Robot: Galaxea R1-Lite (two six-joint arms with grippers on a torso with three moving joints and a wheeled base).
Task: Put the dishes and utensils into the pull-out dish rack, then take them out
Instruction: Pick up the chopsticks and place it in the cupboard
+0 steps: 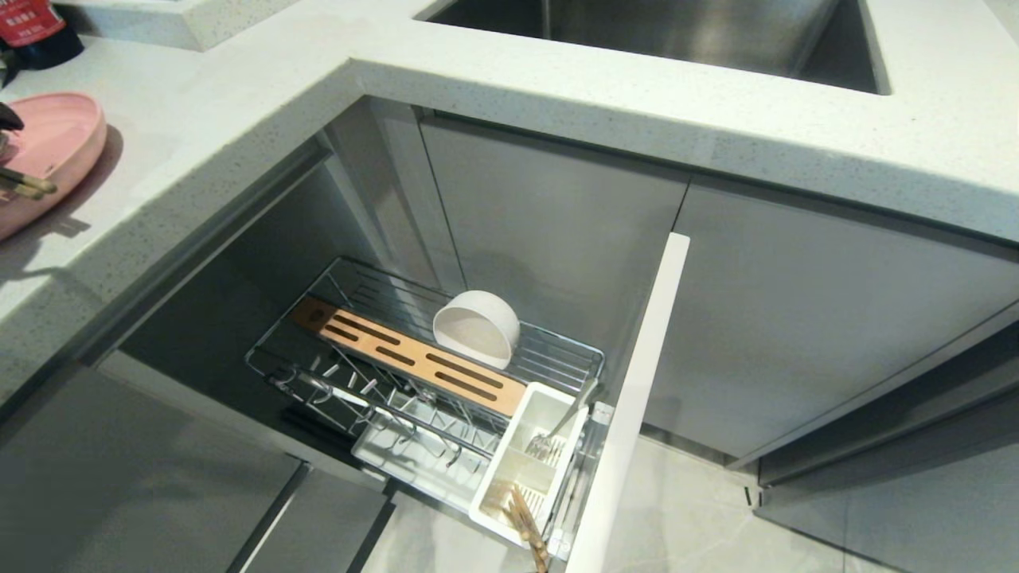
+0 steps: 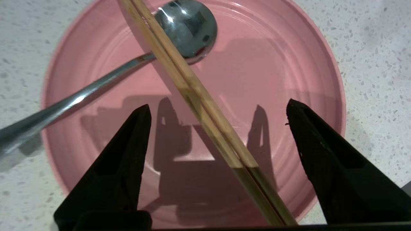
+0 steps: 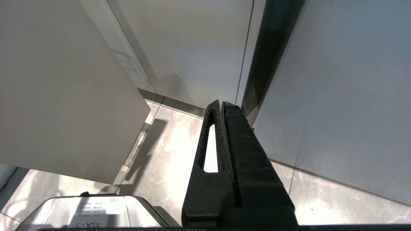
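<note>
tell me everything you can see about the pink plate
The pink plate is flat, round and pale pink, glossy like glazed ceramic, with a low raised rim and faint rings inside. It sits upright on the speckled white counter, at the robot's left. A silver spoon lies with its bowl inside it, and wooden chopsticks cross over the spoon. The open left gripper hovers above, its shadow on the plate.

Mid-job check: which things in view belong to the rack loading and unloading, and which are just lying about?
Job: pink plate with spoon and chopsticks on it, under the open left gripper; white bowl in the dish rack.
Lying about: sink, red-labelled bottle. The right gripper is parked.
</note>
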